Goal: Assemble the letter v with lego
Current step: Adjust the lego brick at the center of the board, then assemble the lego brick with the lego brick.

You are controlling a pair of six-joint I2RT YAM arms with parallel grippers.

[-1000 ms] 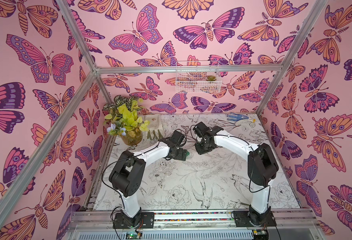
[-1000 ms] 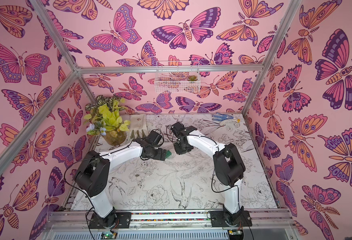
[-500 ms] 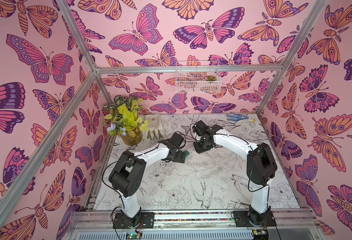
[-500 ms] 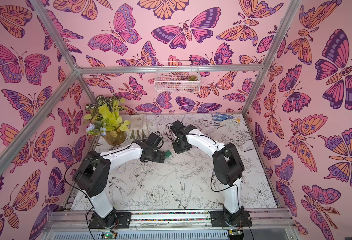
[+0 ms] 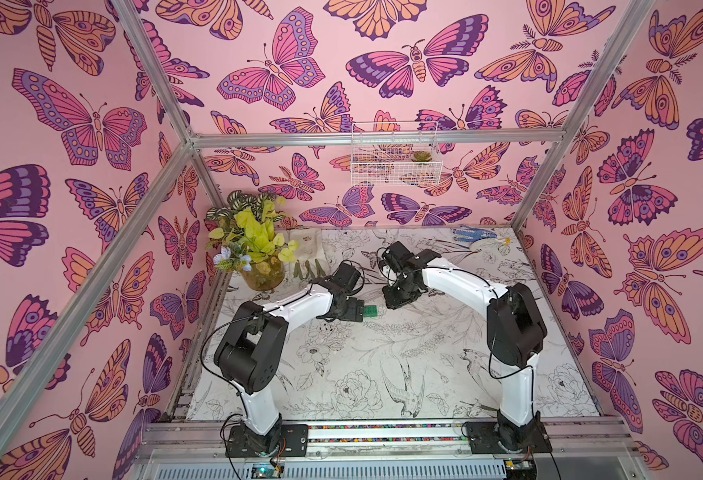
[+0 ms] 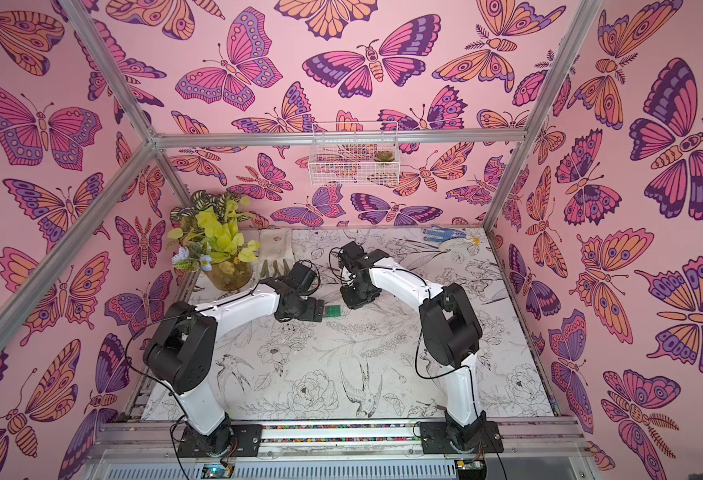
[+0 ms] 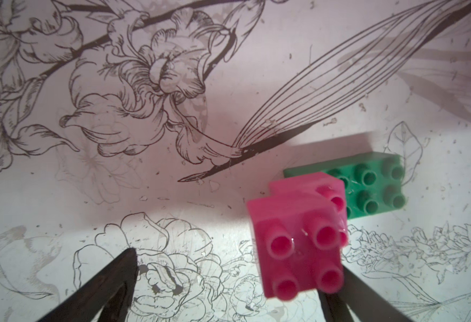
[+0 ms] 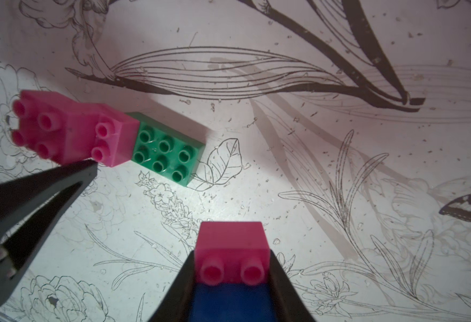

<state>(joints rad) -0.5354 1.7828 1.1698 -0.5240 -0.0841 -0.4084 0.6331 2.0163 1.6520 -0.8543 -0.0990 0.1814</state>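
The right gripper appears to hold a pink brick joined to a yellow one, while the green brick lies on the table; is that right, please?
Not quite: the right wrist view shows the right gripper holding a pink brick joined to a blue brick, not yellow. The green brick does lie on the table.

The worktop [image 5: 383, 365], printed with line-drawn flowers and birds, carries a green brick [image 7: 373, 189] lying studs up, a vase of plants [image 5: 264, 276] in one far corner, a pale glove [image 5: 307, 249] beside it, and a blue glove [image 5: 476, 233] in the other.
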